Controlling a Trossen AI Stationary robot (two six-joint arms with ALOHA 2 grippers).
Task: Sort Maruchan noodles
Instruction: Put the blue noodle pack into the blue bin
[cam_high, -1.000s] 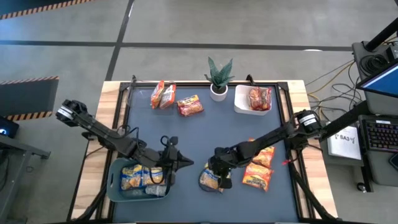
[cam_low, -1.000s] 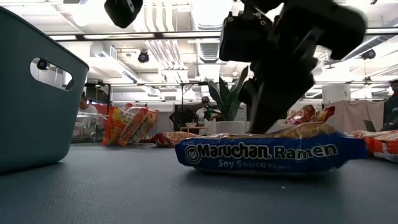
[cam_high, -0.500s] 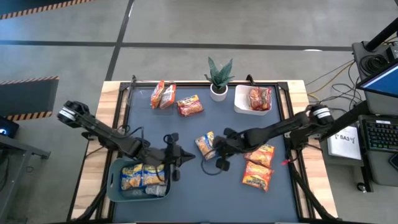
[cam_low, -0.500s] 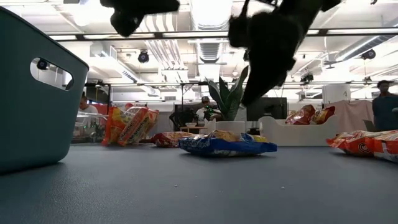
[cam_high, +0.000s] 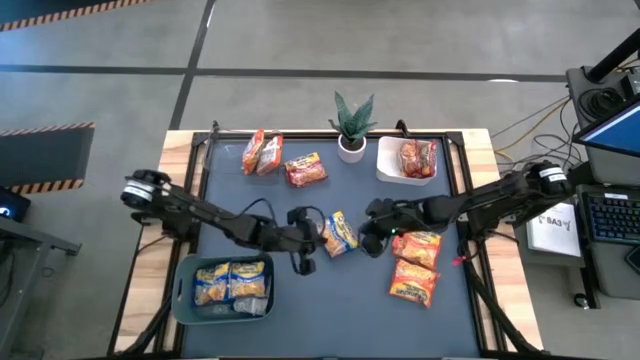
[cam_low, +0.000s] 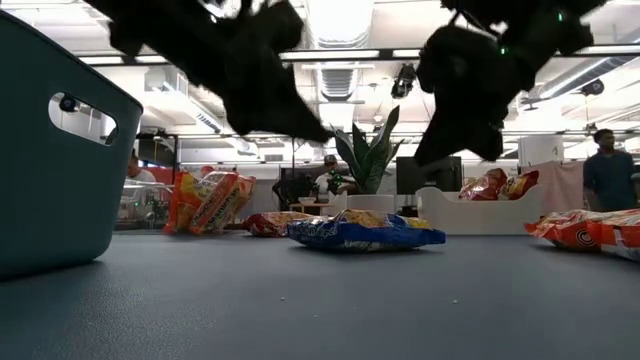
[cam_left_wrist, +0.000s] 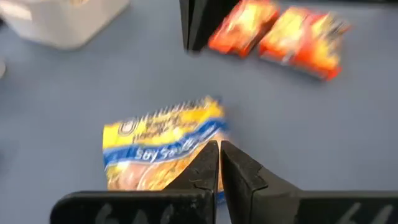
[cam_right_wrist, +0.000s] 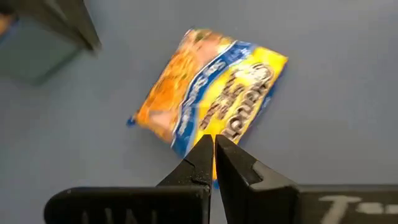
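Note:
A yellow-and-blue Maruchan noodle packet (cam_high: 340, 233) lies flat on the blue mat in the table's middle, also seen in the low view (cam_low: 365, 232). My left gripper (cam_high: 316, 240) is shut just left of it, and my right gripper (cam_high: 368, 240) is shut just right of it. In the low view both sets of fingertips hang above the table, clear of the packet. Each wrist view looks down past its shut fingers at the packet (cam_left_wrist: 161, 149) (cam_right_wrist: 211, 93).
A teal bin (cam_high: 185, 295) at the near left holds yellow-blue packets. A white bin (cam_high: 385, 165) at the far right holds red ones. Orange packets (cam_high: 262, 152) and a red one (cam_high: 306, 170) lie at the back, two orange ones (cam_high: 415, 265) lie right, and a potted plant (cam_high: 352, 125) stands behind.
The yellow-and-blue packet has slid from near the front edge to the table's middle, alongside my right gripper, which has then drawn back toward the right edge and rolled. My left gripper has moved from over the teal bin rightward and down toward the packet.

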